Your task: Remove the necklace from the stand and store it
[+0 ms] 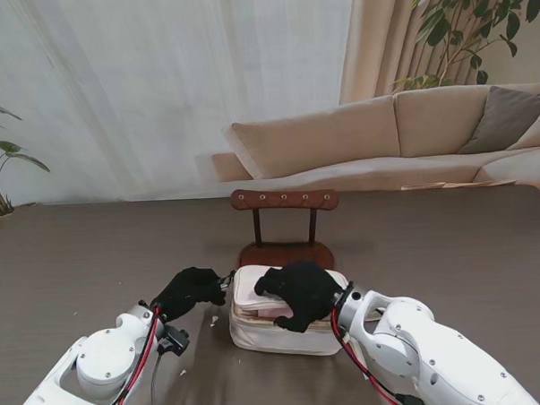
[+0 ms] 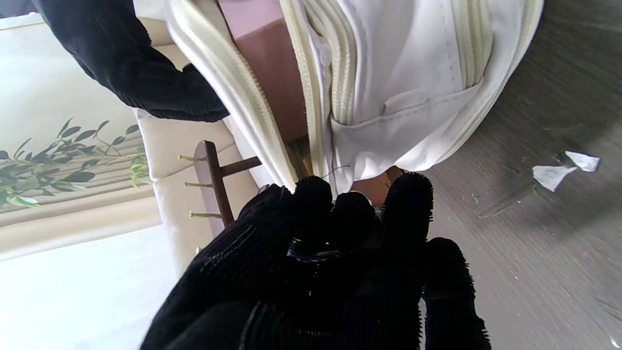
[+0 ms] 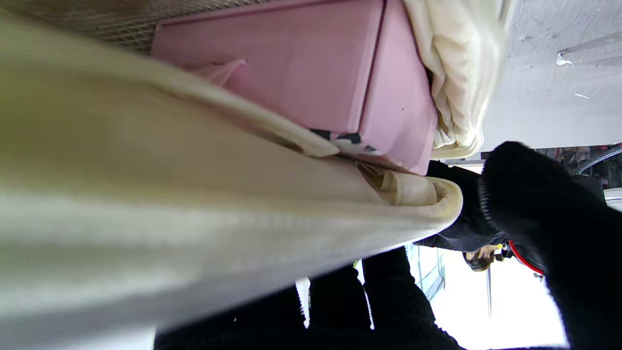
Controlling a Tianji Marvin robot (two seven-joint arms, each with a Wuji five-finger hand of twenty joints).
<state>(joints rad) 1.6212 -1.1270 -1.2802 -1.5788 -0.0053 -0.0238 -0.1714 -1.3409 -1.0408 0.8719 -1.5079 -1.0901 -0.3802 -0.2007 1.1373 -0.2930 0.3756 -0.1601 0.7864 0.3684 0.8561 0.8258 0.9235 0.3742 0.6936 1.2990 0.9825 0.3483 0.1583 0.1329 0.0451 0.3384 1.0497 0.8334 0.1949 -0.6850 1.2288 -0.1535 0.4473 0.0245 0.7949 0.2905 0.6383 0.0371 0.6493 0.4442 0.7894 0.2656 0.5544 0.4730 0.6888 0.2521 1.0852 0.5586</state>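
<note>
My left hand (image 1: pixel 191 290) is bunched at the left end of the cream zip case (image 1: pixel 285 332), its fingers (image 2: pixel 408 204) drawn together right against the case's corner; something small and metallic glints between them in the left wrist view, but I cannot tell whether that is the necklace or the zipper pull, so I cannot say what it has hold of. My right hand (image 1: pixel 296 293) lies on top of the case, fingers curled over the raised lid edge, which the right wrist view shows lifted off the pink box (image 3: pixel 311 73) inside. I cannot make out the necklace itself anywhere. The wooden stand (image 1: pixel 284 222) sits at 12 o'clock from the case, just beyond it, its peg bar showing bare. From the case, the grey surface (image 1: pixel 451 248) runs open at 3 and 9 o'clock; a few white scraps (image 1: pixel 213 320) lie at about 8 o'clock near my left wrist. The far edge of the surface meets the sofa (image 1: pixel 402 138) at 12 o'clock.
</note>
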